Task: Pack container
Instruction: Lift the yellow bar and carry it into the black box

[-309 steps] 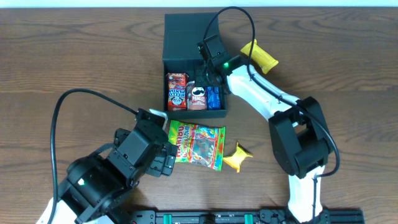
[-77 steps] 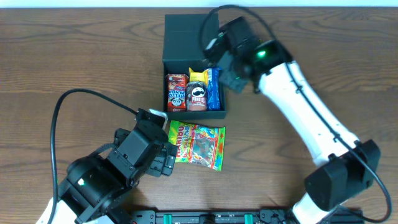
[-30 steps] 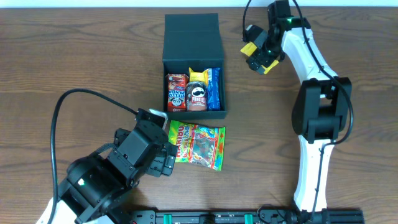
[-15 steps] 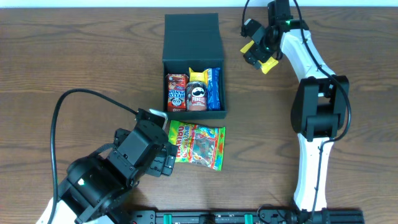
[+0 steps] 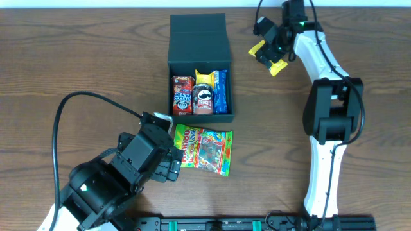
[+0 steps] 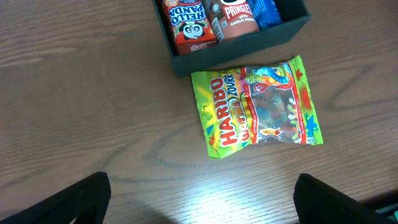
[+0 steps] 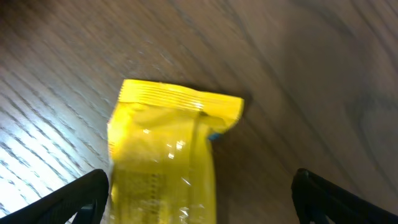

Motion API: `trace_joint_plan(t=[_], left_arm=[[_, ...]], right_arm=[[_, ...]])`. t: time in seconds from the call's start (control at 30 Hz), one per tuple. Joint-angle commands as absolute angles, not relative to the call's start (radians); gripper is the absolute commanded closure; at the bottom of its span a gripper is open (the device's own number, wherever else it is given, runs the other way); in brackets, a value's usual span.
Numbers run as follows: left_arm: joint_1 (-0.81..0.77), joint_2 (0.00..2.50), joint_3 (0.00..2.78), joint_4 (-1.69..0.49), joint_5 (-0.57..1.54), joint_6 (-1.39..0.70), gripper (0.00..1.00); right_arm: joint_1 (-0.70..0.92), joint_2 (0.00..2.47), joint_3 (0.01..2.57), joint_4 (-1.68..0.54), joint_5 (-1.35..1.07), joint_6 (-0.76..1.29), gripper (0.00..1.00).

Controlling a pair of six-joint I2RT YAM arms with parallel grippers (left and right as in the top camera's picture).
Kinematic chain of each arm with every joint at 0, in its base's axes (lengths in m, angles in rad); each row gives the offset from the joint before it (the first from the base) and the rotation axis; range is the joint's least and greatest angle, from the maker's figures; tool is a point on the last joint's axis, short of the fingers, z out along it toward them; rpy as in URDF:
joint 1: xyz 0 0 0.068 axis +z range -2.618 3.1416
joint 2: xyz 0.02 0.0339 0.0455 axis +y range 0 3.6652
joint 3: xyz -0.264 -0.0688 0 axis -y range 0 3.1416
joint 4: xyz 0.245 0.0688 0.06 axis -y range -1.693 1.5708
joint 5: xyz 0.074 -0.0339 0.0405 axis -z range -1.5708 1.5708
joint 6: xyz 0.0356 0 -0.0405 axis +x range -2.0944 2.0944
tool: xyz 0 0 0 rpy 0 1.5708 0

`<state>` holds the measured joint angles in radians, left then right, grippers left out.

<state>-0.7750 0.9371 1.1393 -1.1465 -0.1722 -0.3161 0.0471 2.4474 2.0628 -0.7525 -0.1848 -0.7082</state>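
From my console the container (image 5: pixel 198 38) sits near the far edge of the table (image 5: pixel 77 58), about midway along it. Its hinged flap is thrown back toward that edge and the open compartment faces the near edge. Inside, side by side, stand a Hello Panda box (image 5: pixel 182 95), a Pringles can (image 5: pixel 203 97) and a blue packet (image 5: pixel 220 93). A Haribo bag (image 5: pixel 203 149) lies flat on the wood just beside the container's near wall, under my left gripper (image 6: pixel 202 204), whose fingers are spread wide on nothing. My right gripper (image 5: pixel 268 50) is well off toward the far right corner. Its fingers (image 7: pixel 74 199) are also wide apart, straddling a yellow packet (image 7: pixel 165 155) that lies on the wood, and I cannot tell whether they touch it. I reckon the container is light matte cardboard: stiff enough along its walls, yet likely to skid on the smooth table if I nudge it, and its walls may dent under a hard pinch. To shut it I would take the flap by its free far edge, near the middle, and fold it over gently. If it slides, I would brace a side wall with the other arm
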Motion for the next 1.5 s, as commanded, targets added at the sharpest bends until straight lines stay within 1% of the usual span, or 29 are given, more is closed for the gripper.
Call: trace_joint_plan(t=[0.0,0.23,0.4,0.7,0.8,1.0,1.3,1.47], left_arm=[[-0.773,0.939,1.139,-1.148,-0.19,-0.307,0.05],[-0.773,0.939,1.139,-1.148,-0.19,-0.307,0.05],[-0.773,0.939,1.139,-1.148,-0.19,-0.307,0.05],[-0.773,0.939,1.139,-1.148,-0.19,-0.307,0.05],[-0.773,0.939,1.139,-1.148,-0.19,-0.307,0.05],[-0.773,0.939,1.139,-1.148,-0.19,-0.307,0.05],[-0.773,0.939,1.139,-1.148,-0.19,-0.307,0.05],[-0.773,0.939,1.139,-1.148,-0.19,-0.307,0.05]], right_arm=[[0.026,2.479,2.08,-0.751,-0.249,-0.672,0.05],[0.03,2.5,2.079,-0.752,-0.293,-0.648,0.06],[0.034,2.503,2.078,-0.752,-0.303,-0.648,0.09],[0.034,2.503,2.078,-0.786,-0.303,-0.648,0.25],[0.034,2.503,2.078,-0.807,-0.294,-0.647,0.39],[0.037,2.503,2.078,-0.833,-0.29,-0.643,0.44],[0.08,2.496,2.078,-0.838,-0.281,-0.621,0.67],[0.093,2.492,2.078,-0.842,-0.281,-0.583,0.66]])
